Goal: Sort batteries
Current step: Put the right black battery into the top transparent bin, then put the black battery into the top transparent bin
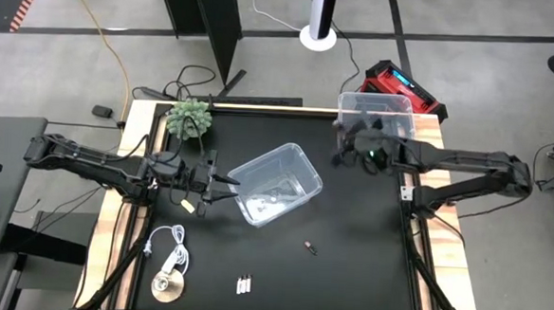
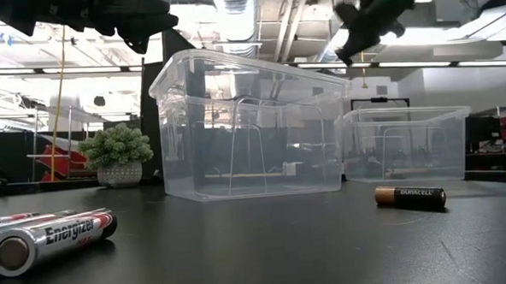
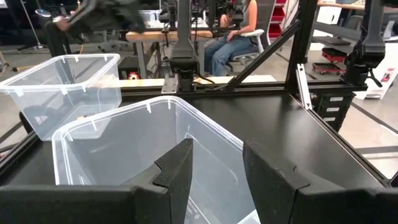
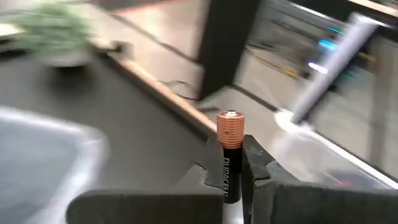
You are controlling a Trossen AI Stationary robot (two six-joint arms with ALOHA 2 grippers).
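Note:
Two clear bins stand on the black table: one in the middle [image 1: 277, 183] [image 2: 251, 129] and one at the far right [image 1: 375, 111] [image 2: 404, 142]. My right gripper [image 1: 342, 145] [image 4: 231, 163] hovers by the far right bin's near left corner, shut on a dark battery with a copper end. My left gripper [image 1: 226, 184] [image 3: 216, 152] is open and raised at the middle bin's left wall [image 3: 118, 134], touching nothing. Another dark battery [image 1: 310, 247] [image 2: 410, 197] lies on its side on the table. Pale silver batteries [image 1: 244, 284] [image 2: 53, 237] lie near the near edge. My right gripper pinches the battery's black body [image 4: 229, 171] between its two fingers. The copper end [image 4: 228, 126] sticks out past the fingertips [image 4: 256, 163]. The battery is lifted clear of the table.
A white coiled cable with a round disc [image 1: 169, 263] lies near the table's near left corner. A small potted plant [image 1: 190, 119] [image 2: 117, 154] stands at the far left corner. Black mat [image 1: 358, 245] shows between the bins and the near edge. A seated person [image 3: 235, 34] shows beyond the table.

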